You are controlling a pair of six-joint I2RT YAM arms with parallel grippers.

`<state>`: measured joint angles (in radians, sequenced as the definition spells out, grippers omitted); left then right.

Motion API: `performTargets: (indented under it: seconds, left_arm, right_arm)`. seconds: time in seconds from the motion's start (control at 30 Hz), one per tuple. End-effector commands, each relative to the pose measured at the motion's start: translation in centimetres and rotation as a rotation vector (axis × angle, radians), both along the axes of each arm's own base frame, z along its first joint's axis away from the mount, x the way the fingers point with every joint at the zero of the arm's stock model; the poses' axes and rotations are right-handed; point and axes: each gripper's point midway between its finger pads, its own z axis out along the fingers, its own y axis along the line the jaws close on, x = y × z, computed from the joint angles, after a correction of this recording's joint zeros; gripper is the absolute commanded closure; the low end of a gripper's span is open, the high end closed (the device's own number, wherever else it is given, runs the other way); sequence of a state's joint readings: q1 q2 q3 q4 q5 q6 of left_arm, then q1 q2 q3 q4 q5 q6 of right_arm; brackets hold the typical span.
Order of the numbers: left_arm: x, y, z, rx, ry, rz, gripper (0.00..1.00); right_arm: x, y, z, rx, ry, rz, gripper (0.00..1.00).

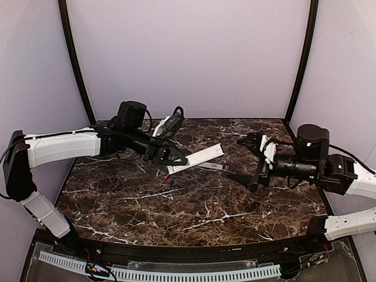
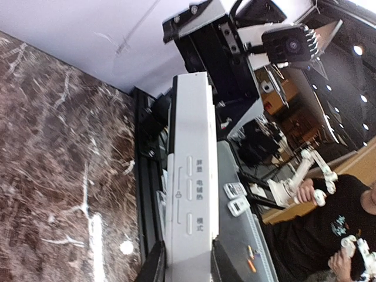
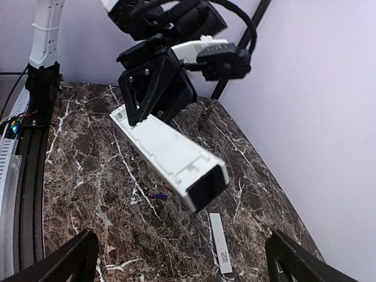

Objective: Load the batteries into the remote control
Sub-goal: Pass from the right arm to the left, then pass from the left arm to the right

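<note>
Top view: the remote control (image 1: 200, 158) hangs above the table (image 1: 205, 205), one end clamped in the left gripper (image 1: 175, 157); the batteries (image 1: 168, 175) lie on the table at its 7 o'clock; the right gripper (image 1: 245, 160), at 3 o'clock, gapes wide and empty; the remote is probably light, rigid and slippery; pinch it across its long edges.
</note>
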<state>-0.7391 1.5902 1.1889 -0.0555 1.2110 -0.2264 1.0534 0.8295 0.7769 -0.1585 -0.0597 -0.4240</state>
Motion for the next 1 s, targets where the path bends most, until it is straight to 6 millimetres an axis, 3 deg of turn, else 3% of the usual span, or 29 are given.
performTargets:
  seconds: [0.0, 0.23, 0.47, 0.57, 0.97]
  left_arm:
    - [4.6, 0.7, 4.7, -0.138, -0.132, 0.252, 1.00]
    - [8.2, 1.3, 4.4, -0.126, -0.197, 0.485, 1.00]
    - [10.4, 2.7, 4.0, -0.171, -0.182, 0.596, 1.00]
    - [10.6, 2.8, 3.4, -0.176, -0.175, 0.604, 1.00]
    - [9.7, 1.7, 3.1, -0.297, -0.088, 0.514, 1.00]
  right_arm:
    - [3.2, -0.3, 0.5, 0.111, 0.179, -0.152, 0.01]
    - [6.1, 0.9, 0.7, 0.233, 0.407, -0.140, 0.01]
    - [9.6, -0.4, 2.6, 0.417, 0.548, -0.132, 0.02]
    - [11.0, -0.6, 2.3, 0.442, 0.638, -0.107, 0.01]
    - [11.2, 1.6, 3.6, 0.516, 0.796, 0.149, 0.01]
